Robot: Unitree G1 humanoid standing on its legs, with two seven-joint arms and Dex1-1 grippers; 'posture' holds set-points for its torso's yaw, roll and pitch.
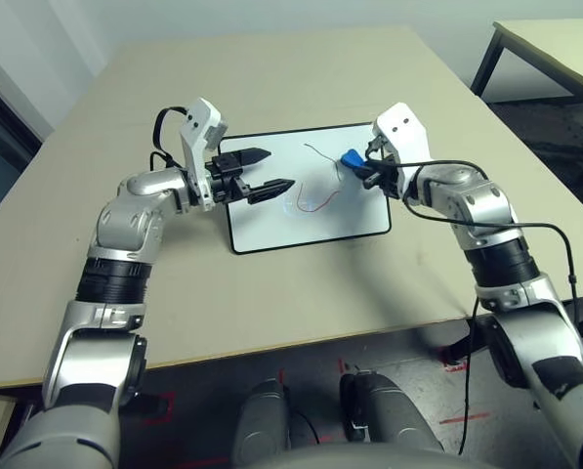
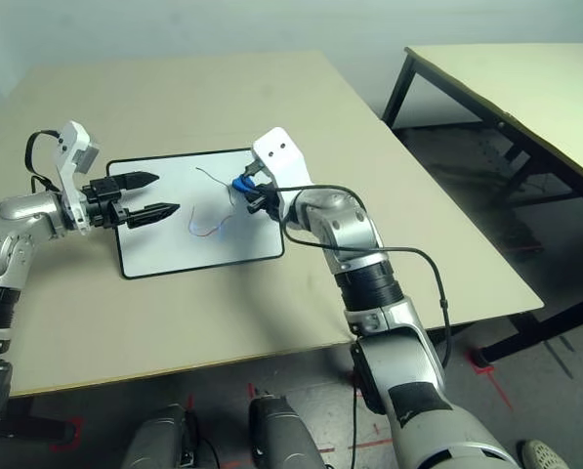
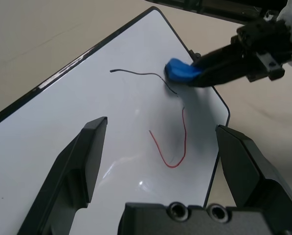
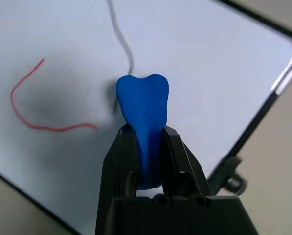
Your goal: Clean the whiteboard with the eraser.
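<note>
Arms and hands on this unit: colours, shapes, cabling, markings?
Silver metal forearms with black ribbed bands. White plastic brackets with small dark holes stand at the wrists. Left hand and right hand: black, two tapered angular fingers each. Loose black cables loop at both wrists, a longer one along the right arm.

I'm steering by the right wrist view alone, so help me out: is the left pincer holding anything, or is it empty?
Observer: Empty. The left pincer stands open above the whiteboard.
Operator: The dark line runs out of my picture. Where does it end?
Observer: It ends on the board, well inside the frame, as the left wrist view shows.
Operator: And the blue eraser, which end of the board is it nearer?
Observer: The robot's right end.
</note>
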